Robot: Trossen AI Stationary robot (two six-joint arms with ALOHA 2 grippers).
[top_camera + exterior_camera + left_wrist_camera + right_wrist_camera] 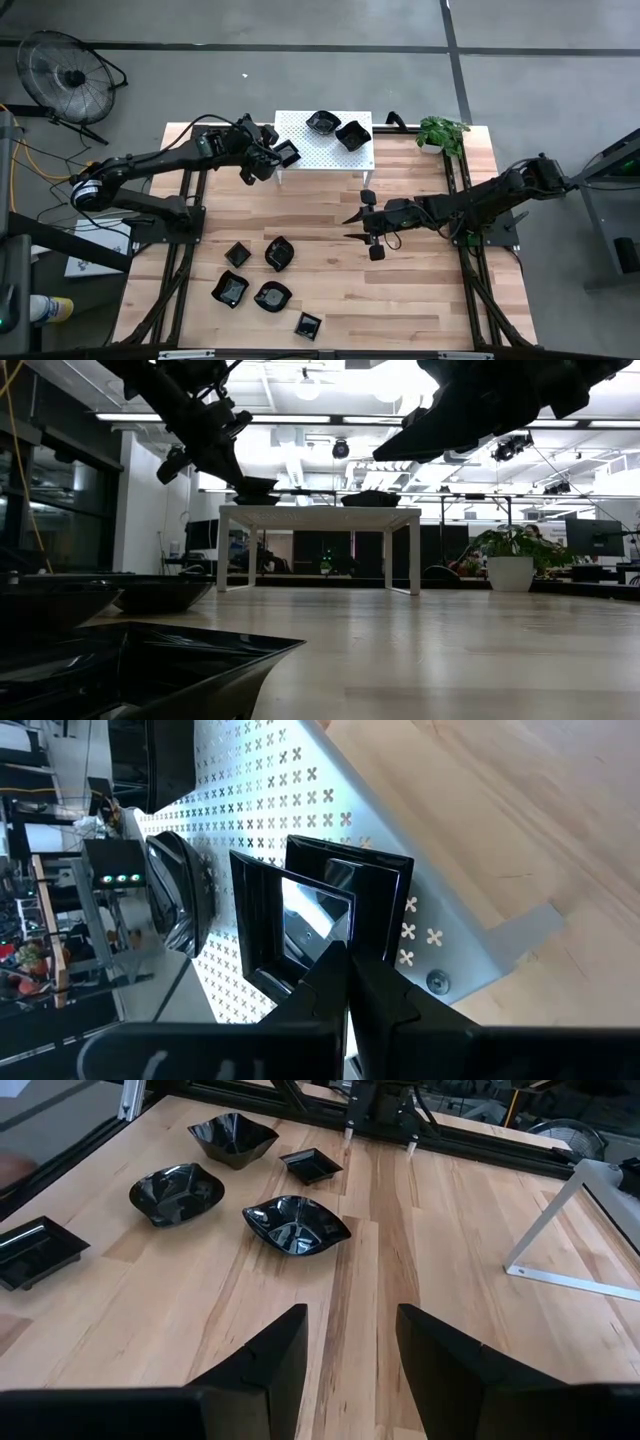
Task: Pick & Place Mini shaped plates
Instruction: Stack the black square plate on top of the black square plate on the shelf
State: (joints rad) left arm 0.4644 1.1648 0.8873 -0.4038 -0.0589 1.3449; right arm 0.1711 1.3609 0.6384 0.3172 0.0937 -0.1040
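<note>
Overhead, stand [325, 152] bears two plates [323, 122]; left gripper [278, 155] pinches third plate [288, 153].

The high view looks straight down on the whole counter [400, 290], the white perforated stand [325, 150] at its far edge. The low view sits at counter height, facing level toward that stand [320, 515], distant. The left wrist view hovers close over the stand [300, 780]. The right wrist view faces the dishes [295, 1223] left of the stand's leg [560, 1230], shared with the high view.

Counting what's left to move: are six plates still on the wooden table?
No, the high view shows five plates on the wooden table, none hidden.
</note>
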